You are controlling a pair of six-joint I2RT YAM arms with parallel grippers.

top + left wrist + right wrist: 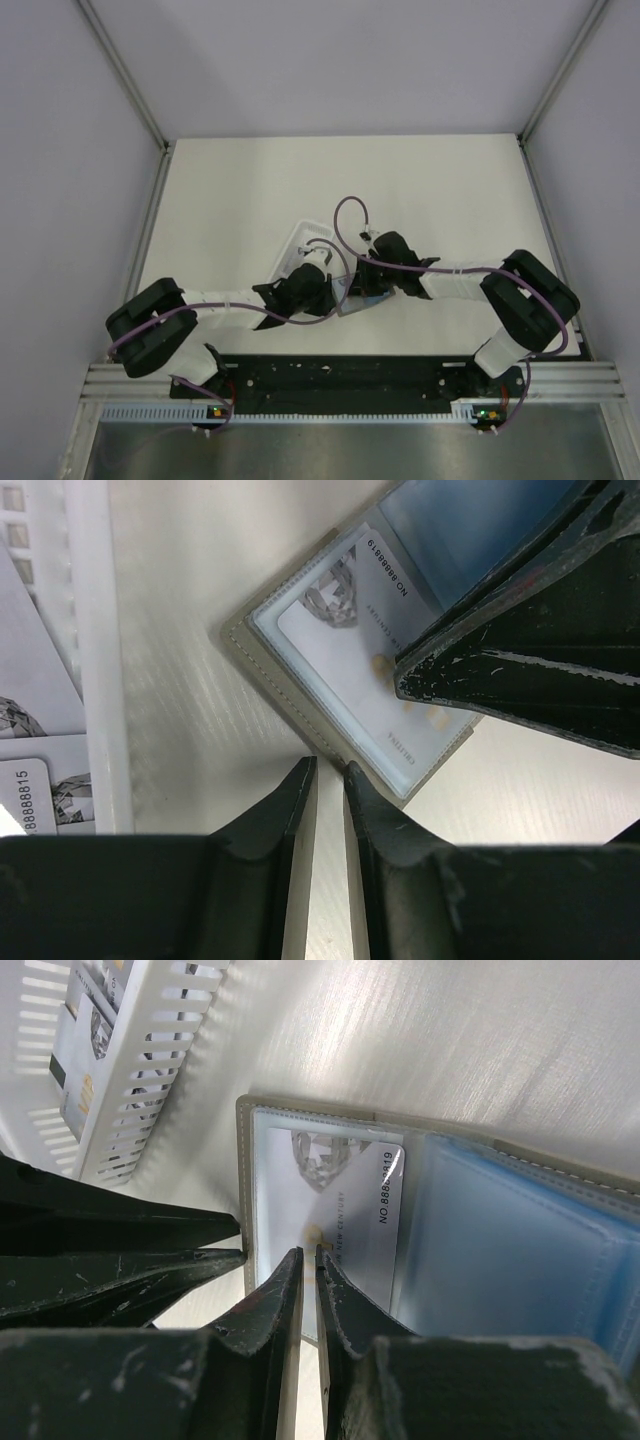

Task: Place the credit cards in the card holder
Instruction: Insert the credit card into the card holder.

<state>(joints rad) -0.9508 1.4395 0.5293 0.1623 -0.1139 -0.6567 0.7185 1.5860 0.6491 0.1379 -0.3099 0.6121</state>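
While the card holder (500, 1250) lies open on the table (250, 190), just beside the white slotted tray (95, 650), we see one credit card (340, 1200) seated in its clear end pocket. More credit cards (40, 790) lie flat in the tray.

The left gripper (330, 770) sits just off the holder's stitched outer edge. Its jaws are narrowly parted with bare table showing between them, and it grips nothing. The right gripper (308, 1255) has its tips on the pocketed card near that same edge, with its jaws almost together. We cannot tell whether they pinch the plastic or the card, or merely press down.

We judge four hazards from here.

1. If the right tips have caught the pocket film, lifting them may raise the leaf, fold the holder shut or draw the card back out.
2. Only those tips appear to pin the holder, so a sideways brush from the left fingers could slide or turn it away from the tray.
3. The two grippers work very near each other, so a small error in either path may bring their fingers together.
4. The cards in the tray are thin and lie flat. A pick there may slip, lift two at once or snag a fingertip in the slotted wall.
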